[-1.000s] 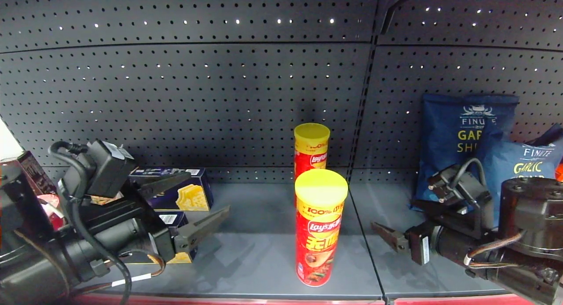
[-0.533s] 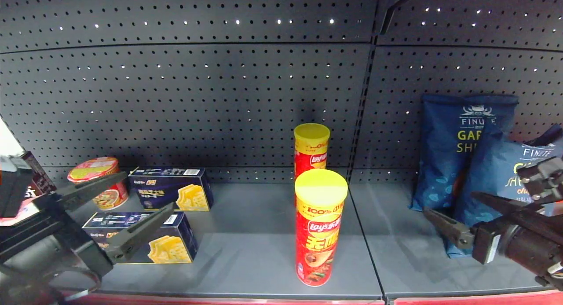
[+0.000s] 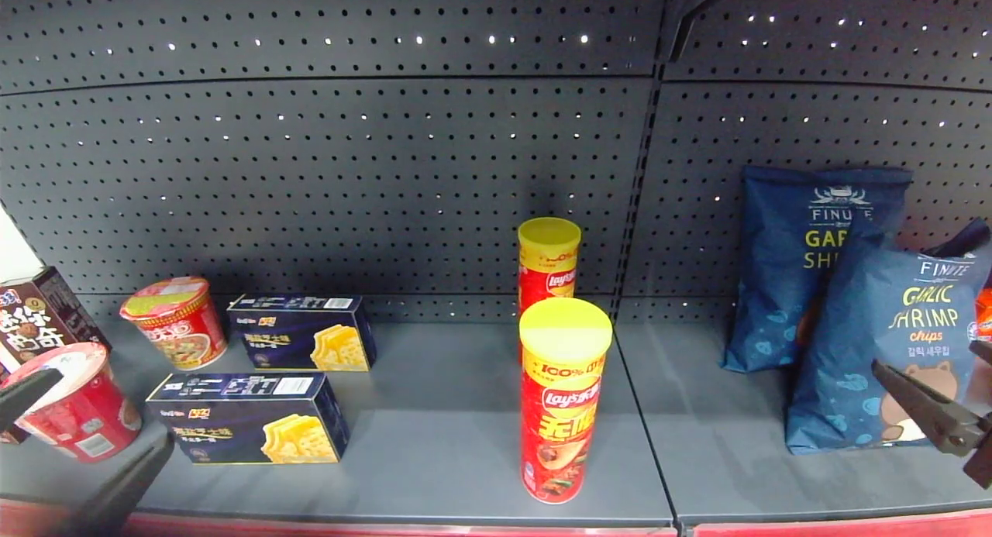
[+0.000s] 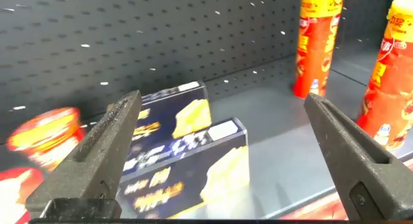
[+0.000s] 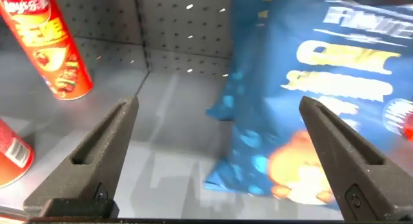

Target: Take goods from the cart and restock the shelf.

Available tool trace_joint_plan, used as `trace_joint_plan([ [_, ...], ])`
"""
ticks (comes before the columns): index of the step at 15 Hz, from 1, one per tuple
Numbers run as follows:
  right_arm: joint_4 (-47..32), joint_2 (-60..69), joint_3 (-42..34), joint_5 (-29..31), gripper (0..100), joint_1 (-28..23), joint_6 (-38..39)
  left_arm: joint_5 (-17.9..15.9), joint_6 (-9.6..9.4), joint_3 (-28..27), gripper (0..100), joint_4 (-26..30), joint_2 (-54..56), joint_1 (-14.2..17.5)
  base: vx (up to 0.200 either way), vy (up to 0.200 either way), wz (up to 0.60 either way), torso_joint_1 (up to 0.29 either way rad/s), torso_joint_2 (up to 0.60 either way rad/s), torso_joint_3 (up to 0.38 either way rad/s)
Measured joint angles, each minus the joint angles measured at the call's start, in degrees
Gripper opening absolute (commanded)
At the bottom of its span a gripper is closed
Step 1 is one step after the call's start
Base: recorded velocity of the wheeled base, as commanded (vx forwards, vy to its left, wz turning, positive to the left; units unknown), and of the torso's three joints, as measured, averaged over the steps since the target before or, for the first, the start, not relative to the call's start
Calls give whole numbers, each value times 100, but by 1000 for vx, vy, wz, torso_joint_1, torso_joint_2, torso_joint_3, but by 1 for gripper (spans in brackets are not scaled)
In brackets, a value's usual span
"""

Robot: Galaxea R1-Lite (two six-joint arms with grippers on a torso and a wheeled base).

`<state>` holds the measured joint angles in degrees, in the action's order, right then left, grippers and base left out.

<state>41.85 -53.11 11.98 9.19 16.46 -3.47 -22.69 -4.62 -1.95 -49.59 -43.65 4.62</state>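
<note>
On the grey shelf [image 3: 442,444], at its middle, you see two red chip canisters with yellow lids standing upright one behind the other. The front canister [image 3: 564,401] is near the shelf's edge and the rear canister [image 3: 548,264] is close to the pegboard back panel [image 3: 310,173].

To their left lie two dark-blue cracker boxes, the front box [image 3: 248,418] and the rear box [image 3: 302,332], set apart from each other. Farther left stand two red noodle cups: the rear cup [image 3: 177,320] just beside the rear box, and the front cup [image 3: 74,401] nearer the edge. A brown carton [image 3: 39,320] stands behind the front cup.

To the right, two blue shrimp chips bags stand upright, the front bag [image 3: 891,343] overlapping the rear bag [image 3: 806,258].

The left pincer [image 4: 221,100] is spread wide and empty, in front of the cracker boxes. The right pincer [image 5: 218,102] is spread wide and empty, in front of the front bag.
</note>
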Motion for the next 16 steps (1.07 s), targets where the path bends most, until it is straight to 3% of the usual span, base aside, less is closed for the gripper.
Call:
trace_joint_plan([
  [4, -215, 996, -758, -44, 100, -155, -5, 9, 0, 155, 100, 1620, 1607, 213, 0, 0, 0, 0, 0, 0],
  [6, -707, 1602, -1034, -50, 100, -310, 4, 121, -44, 165, 100, 2341, 2671, 262, 0, 0, 0, 0, 0, 0],
  [9, -1872, 2644, -1141, -57, 100, -406, -177, 372, -112, 173, 100, 3063, 3545, 321, 0, 0, 0, 0, 0, 0],
  [12, -2890, 3860, -1161, -117, 100, -439, -325, 394, -173, 195, 100, 3422, 3753, 340, 0, 0, 0, 0, 0, 0],
  [14, -3605, 4395, -1176, -657, 100, -452, -443, 411, -244, 195, 100, 3662, 3803, 345, 0, 0, 0, 0, 0, 0],
  [16, -3841, 4623, -1178, -745, 100, -458, -566, 536, -474, 195, 100, 4013, 3828, 345, 0, 0, 0, 0, 0, 0],
])
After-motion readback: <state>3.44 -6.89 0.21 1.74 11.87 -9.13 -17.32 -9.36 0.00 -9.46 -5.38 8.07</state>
